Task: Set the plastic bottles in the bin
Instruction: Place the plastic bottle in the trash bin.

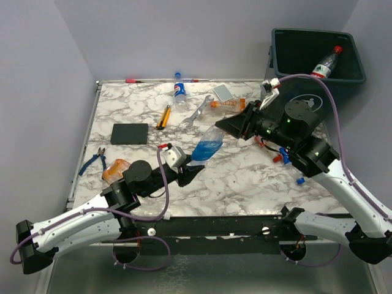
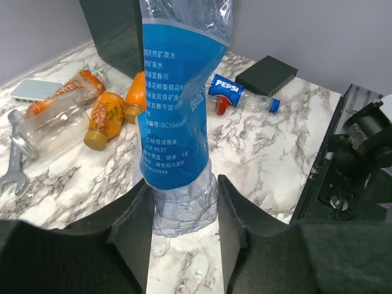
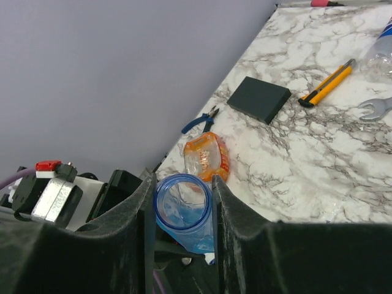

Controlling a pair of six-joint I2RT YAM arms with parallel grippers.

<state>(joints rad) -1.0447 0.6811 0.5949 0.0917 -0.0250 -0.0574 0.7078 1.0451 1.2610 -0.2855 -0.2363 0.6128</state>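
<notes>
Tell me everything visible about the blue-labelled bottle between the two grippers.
The blue-labelled bottle is clear, thin, crumpled plastic wrapped in a blue label printed with white Chinese text. It spans, tilted, between the arms near the middle of the table. The left gripper clamps its ribbed clear end, and the right gripper clamps the opposite end.

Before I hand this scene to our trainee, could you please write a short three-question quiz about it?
1. True or false: the bin already holds a red-capped bottle.
2. What grips the blue-labelled bottle? A. the left jaws only. B. the right jaws only. C. both, one at each end.
3. Fill in: seen from the top camera, the blue-handled pliers lie near the ____ edge of the table.
Key: 1 true; 2 C; 3 left.
</notes>
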